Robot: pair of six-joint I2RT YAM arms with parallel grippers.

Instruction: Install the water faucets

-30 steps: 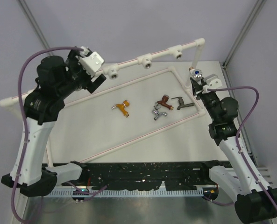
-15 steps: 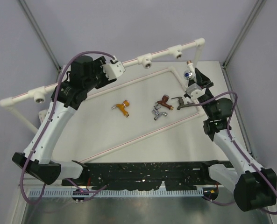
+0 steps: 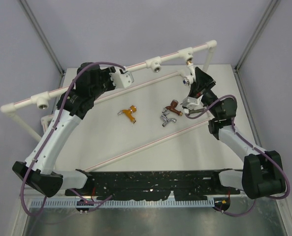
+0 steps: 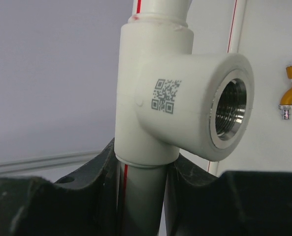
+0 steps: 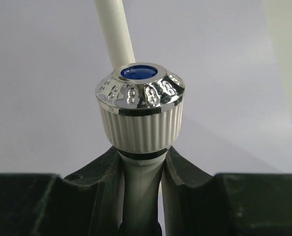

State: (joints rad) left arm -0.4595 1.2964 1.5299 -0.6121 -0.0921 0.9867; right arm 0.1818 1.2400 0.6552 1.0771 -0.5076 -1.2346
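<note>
We see the right gripper [image 5: 142,164] clamped on the white tap [image 5: 140,115], held toward 1 o'clock above the table [image 3: 111,137]. The left gripper [image 4: 141,172] squeezes the pipe [image 4: 142,196] right beside a tee [image 4: 155,98] at 11 o'clock. The orange tap [image 3: 130,113], copper tap [image 3: 173,104] and chrome tap [image 3: 166,118] lie loose mid-table.

Pale table [image 3: 111,137], white pipe frame [image 3: 150,143] standing on it, 4 loose faucets — orange-gold [image 3: 131,113], copper-brown [image 3: 172,105], chrome [image 3: 167,119], dark grey

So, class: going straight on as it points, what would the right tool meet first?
Probably the white pipe frame, just beyond the white faucet the right tool grips; depth unclear.
</note>
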